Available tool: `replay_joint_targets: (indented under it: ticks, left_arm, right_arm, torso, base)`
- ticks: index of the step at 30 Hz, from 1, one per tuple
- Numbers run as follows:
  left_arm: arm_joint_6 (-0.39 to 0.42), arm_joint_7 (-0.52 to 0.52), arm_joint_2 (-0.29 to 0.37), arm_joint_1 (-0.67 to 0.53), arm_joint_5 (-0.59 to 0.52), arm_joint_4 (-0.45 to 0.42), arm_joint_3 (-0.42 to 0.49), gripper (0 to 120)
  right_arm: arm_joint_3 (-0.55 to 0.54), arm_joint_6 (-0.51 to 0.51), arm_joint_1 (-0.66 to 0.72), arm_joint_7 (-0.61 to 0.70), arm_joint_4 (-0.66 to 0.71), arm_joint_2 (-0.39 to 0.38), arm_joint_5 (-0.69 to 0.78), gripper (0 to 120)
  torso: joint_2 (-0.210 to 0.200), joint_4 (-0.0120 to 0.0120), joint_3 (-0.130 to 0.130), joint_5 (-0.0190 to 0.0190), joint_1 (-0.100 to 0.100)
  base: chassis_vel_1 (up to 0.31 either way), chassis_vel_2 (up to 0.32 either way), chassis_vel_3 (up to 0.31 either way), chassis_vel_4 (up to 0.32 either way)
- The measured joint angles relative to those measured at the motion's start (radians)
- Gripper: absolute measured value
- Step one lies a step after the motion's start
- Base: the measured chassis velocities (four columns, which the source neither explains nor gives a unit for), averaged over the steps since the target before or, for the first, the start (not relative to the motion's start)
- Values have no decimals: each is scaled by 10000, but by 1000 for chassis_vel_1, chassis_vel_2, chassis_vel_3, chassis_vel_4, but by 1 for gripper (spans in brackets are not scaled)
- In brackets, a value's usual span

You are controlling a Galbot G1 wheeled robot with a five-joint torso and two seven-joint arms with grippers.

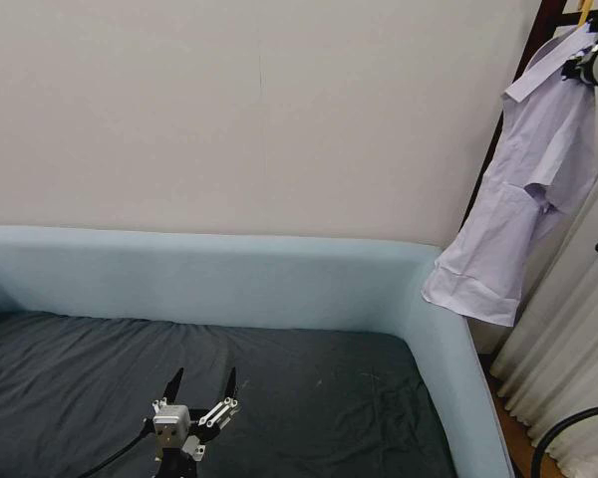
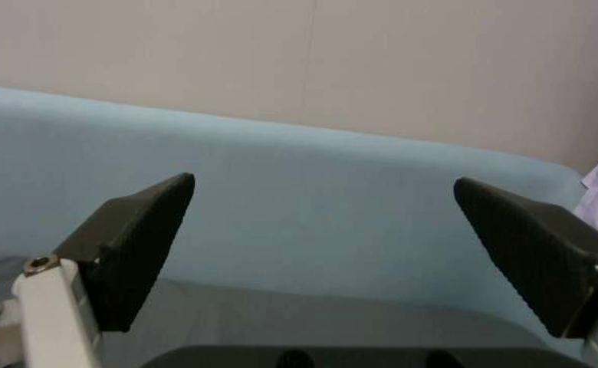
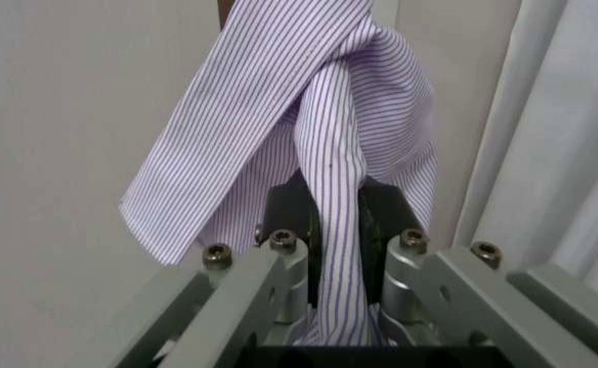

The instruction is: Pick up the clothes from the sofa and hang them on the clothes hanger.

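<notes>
The lilac pin-striped cotton shirt [image 1: 523, 199] hung clear of the pale blue upholstered sofa [image 1: 229, 279], raised high at the robot's right beside a dark wooden stand [image 1: 549, 14]; the right gripper [image 3: 330, 218] had its fingers closed tight on a bunched fold of it. The left gripper [image 1: 201, 386] hovered over the sofa's dark grey seat [image 1: 309, 398], fingers spread wide, holding nothing. In judgement, the step called for a firm pinch, the collar carried above the stand's support, and release only once the cloth draped over it; the trailing hem risked snagging.
</notes>
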Motion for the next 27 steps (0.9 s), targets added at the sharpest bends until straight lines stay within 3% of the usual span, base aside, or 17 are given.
replay_joint_targets:
  ticks: [14, 27]
  left_arm:
    - [-1, 0, 0, 1, -1, 0, 0, 100]
    - [-1, 0, 0, 0, -1, 0, -1, 100]
  right_arm:
    - [768, 114, 701, 211, -2381, 1553, -1159, 8]
    - [208, 23, 375, -81, -1951, 1151, -1155, 10]
  torso:
    - [0, 9, 0, -3, -1]
    - [0, 2, 3, 2, 0]
  base:
    - [0, 0, 0, 0]
    - [0, 0, 0, 0]
